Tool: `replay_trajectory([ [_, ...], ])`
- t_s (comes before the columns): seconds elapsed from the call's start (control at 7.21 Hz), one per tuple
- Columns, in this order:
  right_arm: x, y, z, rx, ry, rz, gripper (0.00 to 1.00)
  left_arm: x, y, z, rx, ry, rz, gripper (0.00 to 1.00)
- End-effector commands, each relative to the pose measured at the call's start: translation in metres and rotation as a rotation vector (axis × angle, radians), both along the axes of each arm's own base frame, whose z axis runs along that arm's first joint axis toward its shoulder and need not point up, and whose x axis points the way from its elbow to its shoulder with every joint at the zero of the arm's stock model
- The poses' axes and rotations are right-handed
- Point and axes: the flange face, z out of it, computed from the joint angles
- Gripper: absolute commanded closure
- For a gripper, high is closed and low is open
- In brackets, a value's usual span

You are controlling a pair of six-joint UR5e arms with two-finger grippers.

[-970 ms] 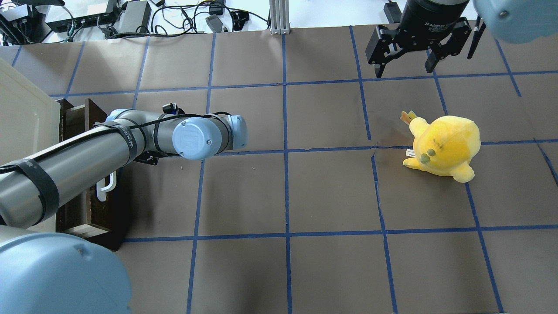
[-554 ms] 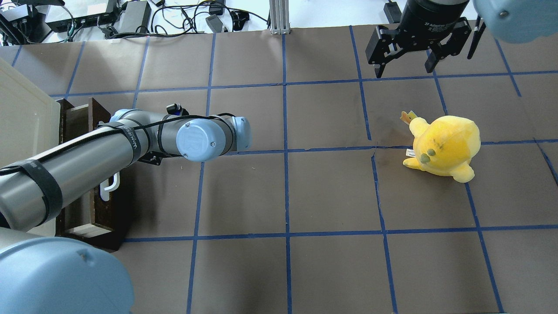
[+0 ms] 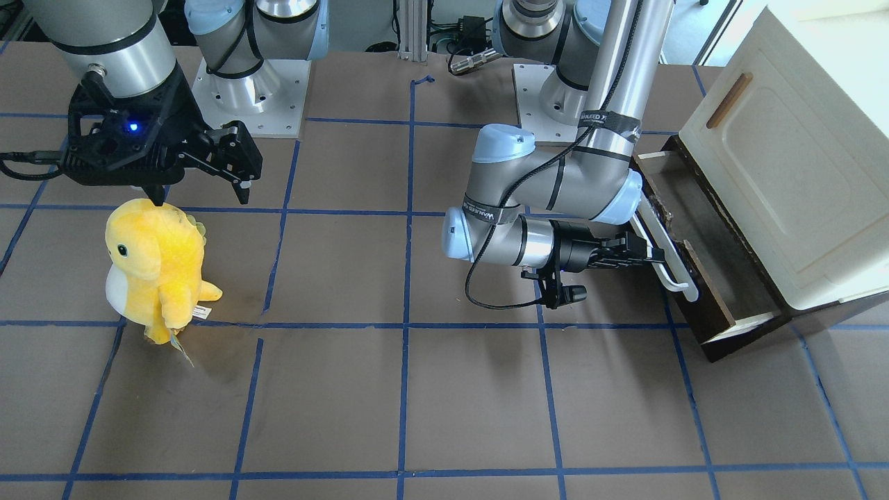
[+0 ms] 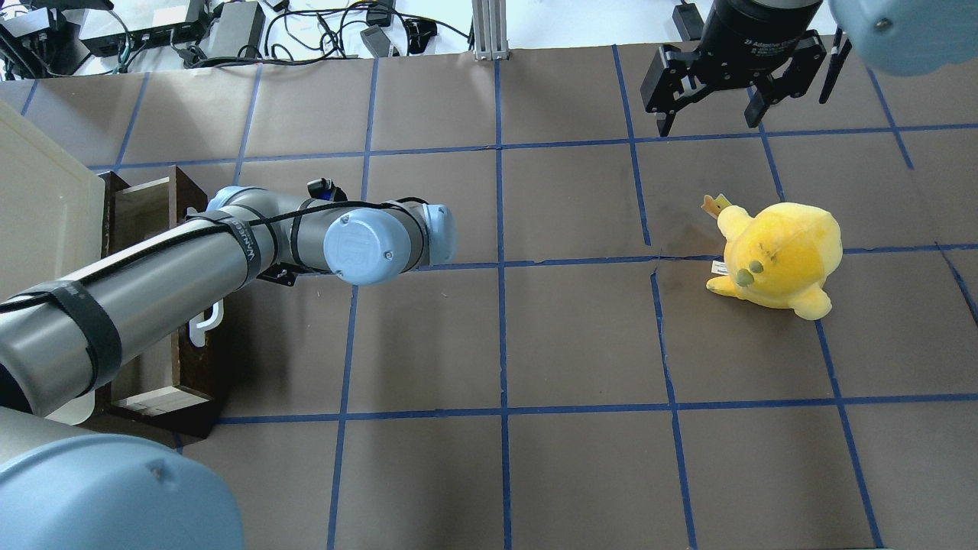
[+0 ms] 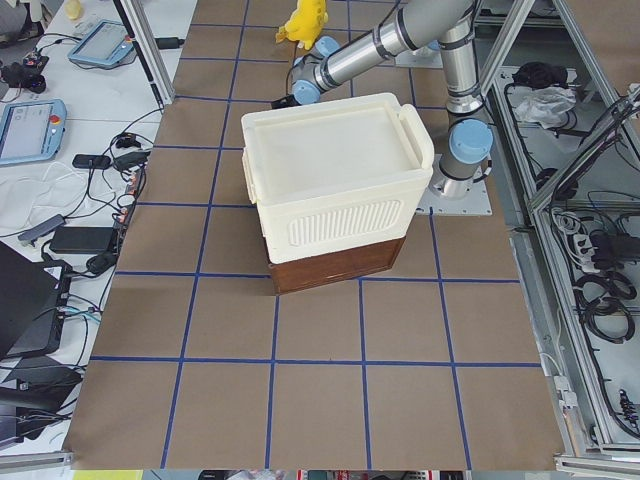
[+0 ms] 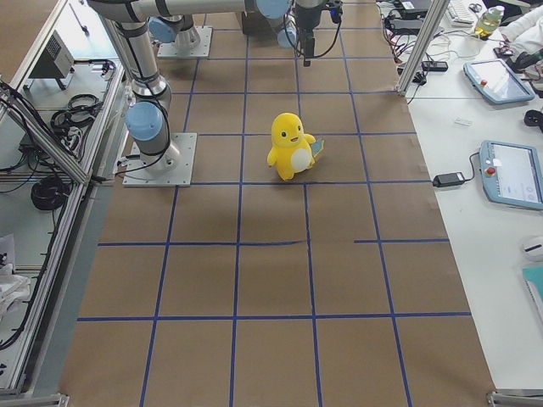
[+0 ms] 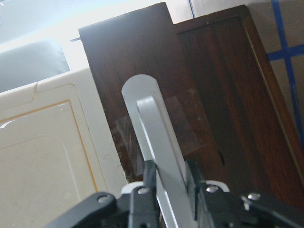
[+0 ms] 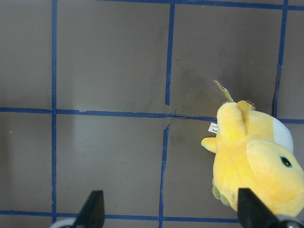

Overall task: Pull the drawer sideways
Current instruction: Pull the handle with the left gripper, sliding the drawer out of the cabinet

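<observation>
The drawer (image 3: pixel 708 232) stands partly pulled out from under the cream cabinet (image 3: pixel 785 160). It has a dark brown front (image 4: pixel 200 374) and a long white bar handle (image 3: pixel 668 260). My left gripper (image 3: pixel 649 253) is shut on the middle of that handle. The left wrist view shows both fingers (image 7: pixel 148 178) clamped on the white bar (image 7: pixel 152 123). In the overhead view the left arm hides this gripper; only the handle's end (image 4: pixel 205 325) shows. My right gripper (image 4: pixel 708 126) is open and empty, hovering far from the drawer.
A yellow plush toy (image 4: pixel 779 256) stands on the brown table on the robot's right, just below the right gripper (image 3: pixel 200 196); it also shows in the right wrist view (image 8: pixel 256 156). Cables and power boxes (image 4: pixel 229 27) lie beyond the table's far edge.
My left arm has moved rightward in the overhead view, holding the handle. The drawer has slid farther out from the cabinet. The right arm and the plush toy have not moved.
</observation>
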Motion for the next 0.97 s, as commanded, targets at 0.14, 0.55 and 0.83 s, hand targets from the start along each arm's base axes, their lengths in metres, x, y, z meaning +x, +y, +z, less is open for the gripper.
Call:
replay_trajectory([
  [0.14, 0.0, 0.0, 0.0, 0.0, 0.0, -0.001, 0.0, -0.0034, 0.0, -0.0009, 0.005, -0.002, -0.007, 0.75],
  [0.55, 0.0, 0.0, 0.0, 0.0, 0.0, -0.001, 0.0, -0.0111, 0.0021, -0.003, 0.007, -0.005, -0.026, 0.75],
  [0.83, -0.0002, 0.0, 0.0, 0.0, 0.002, 0.001, 0.0, -0.0118, 0.0024, -0.003, 0.008, -0.006, -0.029, 0.74],
])
